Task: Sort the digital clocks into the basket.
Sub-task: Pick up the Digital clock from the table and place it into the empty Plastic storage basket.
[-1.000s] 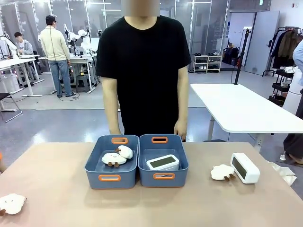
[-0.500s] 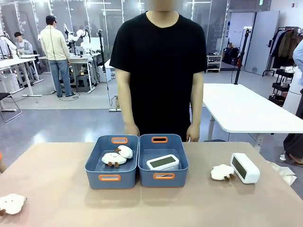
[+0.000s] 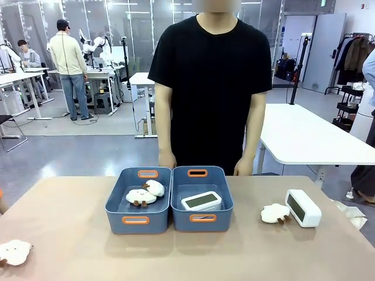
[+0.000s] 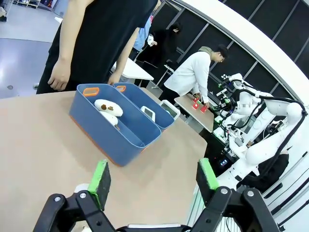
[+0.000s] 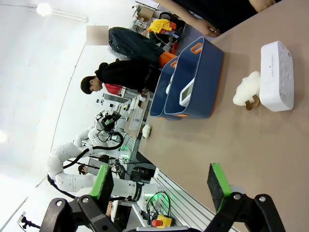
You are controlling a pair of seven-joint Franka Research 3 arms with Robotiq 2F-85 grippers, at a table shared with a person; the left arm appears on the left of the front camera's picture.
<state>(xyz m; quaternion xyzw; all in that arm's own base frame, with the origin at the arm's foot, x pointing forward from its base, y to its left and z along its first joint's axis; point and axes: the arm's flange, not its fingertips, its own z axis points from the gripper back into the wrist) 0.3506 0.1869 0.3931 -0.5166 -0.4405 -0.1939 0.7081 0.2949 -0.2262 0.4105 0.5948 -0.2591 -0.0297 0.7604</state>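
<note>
Basket [image 3: 181, 221]: blue rectangular plastic, orange handle trim; stood against identical tub [image 3: 117, 212].
First clock [image 3: 201, 201]: white, rounded, grey-green face; lay inside basket.
Second clock [image 3: 303, 208]: stood on matte tabletop [image 3: 246, 252], possibly touching fluffy plush sheep [image 3: 275, 213].
Left gripper [image 4: 154, 175]: spread wide, held nothing.
Right gripper [image 5: 160, 183]: spread wide, held nothing.

Left hand [image 4: 154, 176] spread wide, green pads [image 4: 100, 178] well apart, nothing between them. Right hand [image 5: 159, 183] likewise spread (same black fingers, green tips), empty. Both hang in air, touching nothing.
</note>
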